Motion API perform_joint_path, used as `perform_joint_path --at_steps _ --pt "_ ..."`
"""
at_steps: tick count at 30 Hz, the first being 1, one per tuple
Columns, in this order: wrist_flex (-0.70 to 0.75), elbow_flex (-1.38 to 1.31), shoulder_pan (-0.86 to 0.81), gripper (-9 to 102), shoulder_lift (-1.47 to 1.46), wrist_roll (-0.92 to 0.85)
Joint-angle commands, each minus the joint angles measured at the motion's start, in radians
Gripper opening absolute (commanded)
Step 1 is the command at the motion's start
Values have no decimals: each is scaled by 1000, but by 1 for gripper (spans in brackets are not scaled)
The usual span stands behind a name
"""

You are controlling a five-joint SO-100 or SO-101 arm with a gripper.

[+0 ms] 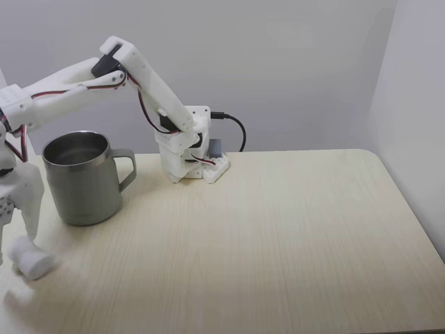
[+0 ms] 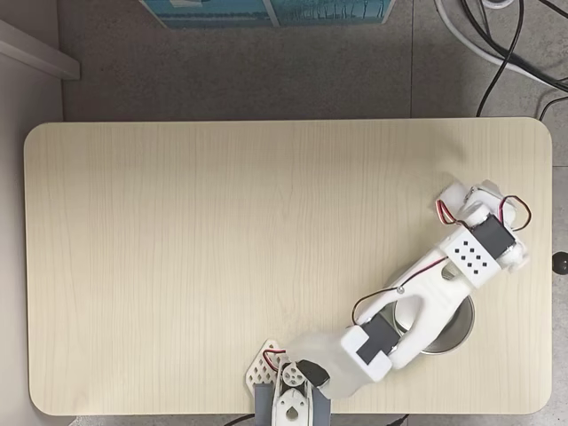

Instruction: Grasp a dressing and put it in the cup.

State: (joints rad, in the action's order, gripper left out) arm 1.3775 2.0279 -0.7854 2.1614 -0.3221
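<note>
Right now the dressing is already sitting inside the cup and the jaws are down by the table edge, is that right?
Not quite. The dressing is held just above the table, outside the cup and in front of it in a fixed view, with the gripper down around it. The cup's inside looks empty there. The jaws are indeed low, near the table edge.

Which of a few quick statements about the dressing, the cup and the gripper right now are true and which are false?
1. The dressing lies on the table. False: it is held in the jaws just above the table.
2. The dressing is inside the cup. False: it is outside, held above the tabletop in front of the cup in a fixed view.
3. The cup stands upright. True.
4. The gripper hangs above the cup's opening. False: it is down around the dressing.
5. The cup has no handle. False: a handle sticks out from its side.
</note>
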Motion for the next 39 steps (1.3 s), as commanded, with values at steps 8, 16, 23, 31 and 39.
perform_joint_path --at_steps 8,16,23,31,39 --pt "-32 9 6 22 58 -20" --pt "-32 11 15 0 61 -9" --pt "72 103 25 -1 57 11" --pt "456 630 29 -1 137 66" --pt "457 535 29 -1 -83 74"
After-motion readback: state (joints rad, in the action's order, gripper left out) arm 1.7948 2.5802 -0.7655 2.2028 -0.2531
